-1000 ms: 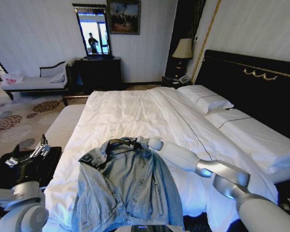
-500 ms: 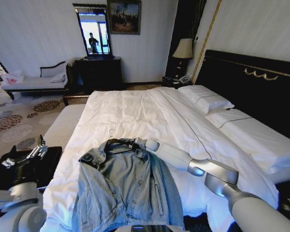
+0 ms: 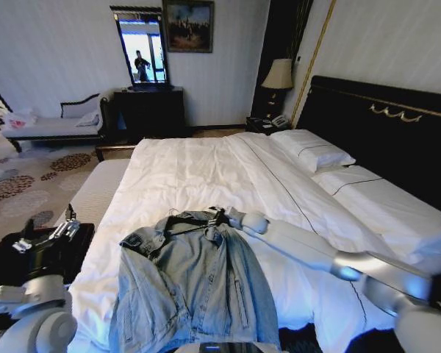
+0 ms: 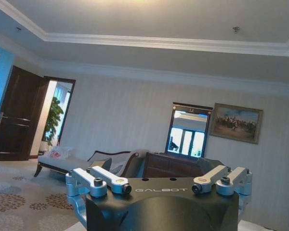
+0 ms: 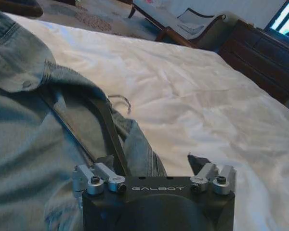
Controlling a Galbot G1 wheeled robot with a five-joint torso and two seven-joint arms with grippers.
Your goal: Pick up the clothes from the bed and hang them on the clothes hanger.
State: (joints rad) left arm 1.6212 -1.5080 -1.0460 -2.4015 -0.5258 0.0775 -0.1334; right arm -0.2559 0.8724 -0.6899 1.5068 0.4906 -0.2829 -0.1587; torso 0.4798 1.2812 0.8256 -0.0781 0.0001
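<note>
1. The bed (image 3: pixel 206 173) has white sheets, white pillows (image 3: pixel 312 149) and a black headboard (image 3: pixel 382 132) on the robot's right.
2. A denim jacket (image 3: pixel 195 283) lies flat on the near part of the bed, collar toward the far end, front upward.
3. The hanger (image 3: pixel 187 218) sits inside the jacket's collar; its black bar runs across the neck opening and its thin metal hook (image 5: pixel 121 99) lies on the sheet just past the collar.
4. The right arm reaches across the bed from the right, and the right pincer (image 3: pixel 222 217) is at the collar's right end.
5. In the right wrist view the right pincer (image 5: pixel 151 161) has its fingers apart, one finger on each side of a fold of collar, with the hanger's dark arm (image 5: pixel 111 132) running toward the near finger; whether it touches it, I cannot tell.
6. The left arm is low at the robot's left, beside the bed, and the left pincer (image 3: pixel 48 234) points forward over a dark surface.
7. In the left wrist view the left pincer (image 4: pixel 159 185) faces the room's far wall; its fingers are in view at the bottom of the frame, wide apart.
</note>
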